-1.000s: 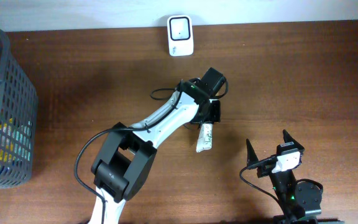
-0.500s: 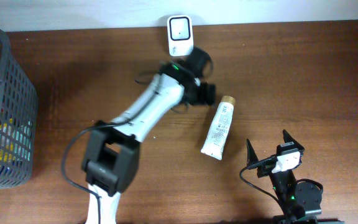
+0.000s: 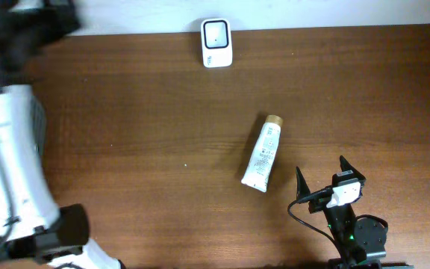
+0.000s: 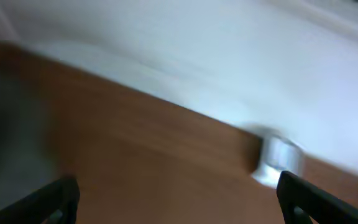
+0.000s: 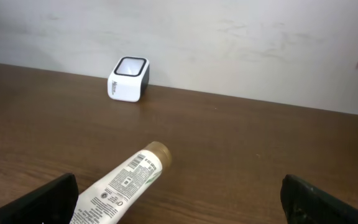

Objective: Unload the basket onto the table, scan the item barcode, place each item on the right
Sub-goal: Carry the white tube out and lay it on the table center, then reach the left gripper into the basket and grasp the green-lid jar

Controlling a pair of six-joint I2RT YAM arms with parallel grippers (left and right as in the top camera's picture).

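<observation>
The item is a white tube [image 3: 263, 155] with a tan cap, lying flat on the brown table right of centre, free of both grippers. Its printed side with a small barcode faces up in the right wrist view, where the tube [image 5: 120, 185] lies low and left between the fingers. The white scanner [image 3: 216, 33] stands at the table's back edge; the scanner [image 5: 129, 79] is sharp here, while the left arm is only a blur. My left arm [image 3: 10, 157] is blurred at the far left; the left gripper [image 4: 178, 188] is open and empty. My right gripper [image 3: 320, 170] is open, just right of the tube.
A grey basket [image 3: 39, 127] at the left edge is mostly hidden behind my left arm. A white wall [image 5: 229, 37] runs behind the scanner. Bare wood [image 3: 140, 112] lies between the tube and the left arm.
My left gripper opened and let go of the tube, which now lies on the table. The left arm then swung from near the scanner to the far left. The right arm stayed put.
</observation>
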